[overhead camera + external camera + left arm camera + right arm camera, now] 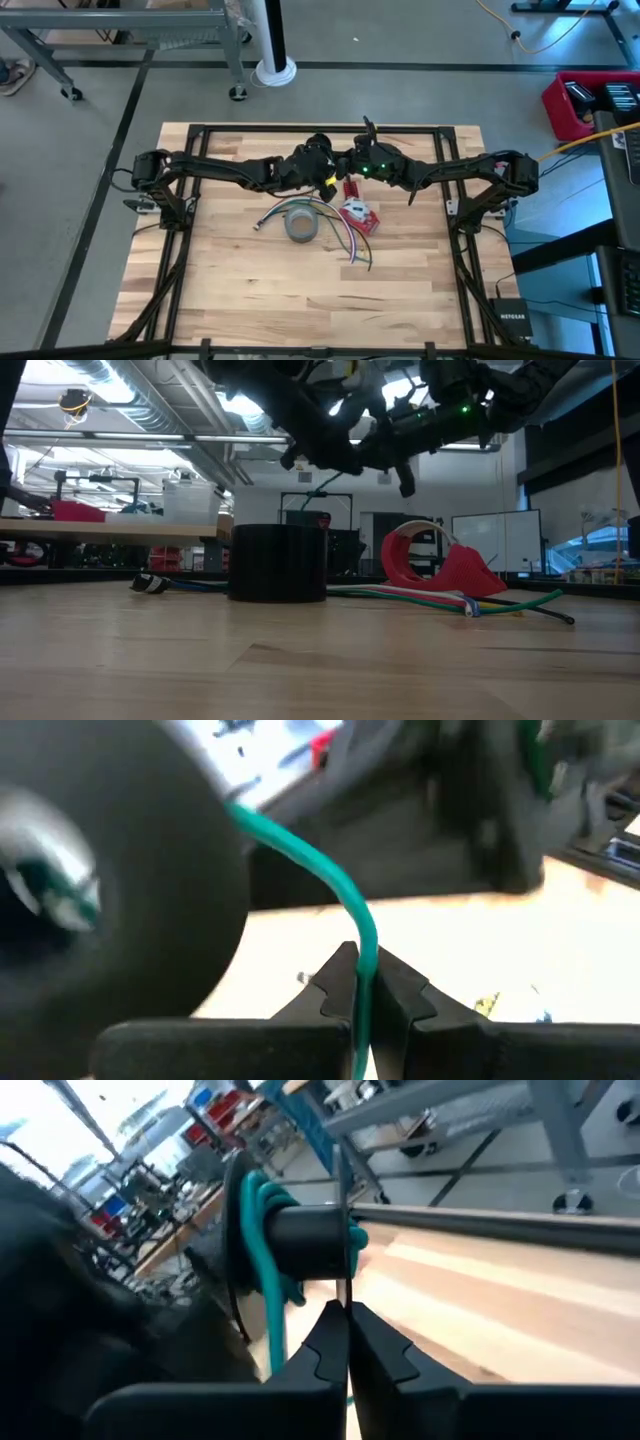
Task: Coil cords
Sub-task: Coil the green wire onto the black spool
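Observation:
Both grippers meet above the table's far middle. My left gripper (328, 172) (365, 985) is shut on a green cord (335, 875). In the left wrist view this cord curves away behind a big dark blurred shape. My right gripper (350, 165) (345, 1320) is shut on the thin rim of a dark spool (339, 1200). Just past its fingertips, several turns of the green cord (258, 1230) wrap a dark round bar (310, 1235). That bar belongs to the spool. My left gripper pinches the green cord (366, 960) between its two fingertips. The cord runs lengthwise between the fingers, comes out past the tips and bends away, clear of the table. My right gripper pinches the spool's thin rim between its fingertips. The rim rises from the tips at the end of the wrapped bar, well above the table.
On the table below lie a grey tape roll (300, 225) (278, 562), a red tape dispenser (358, 215) (440, 565) and loose coloured cords (348, 242) (440, 598). A plug end (258, 225) lies left of the roll. Bare wood stretches toward the near edge.

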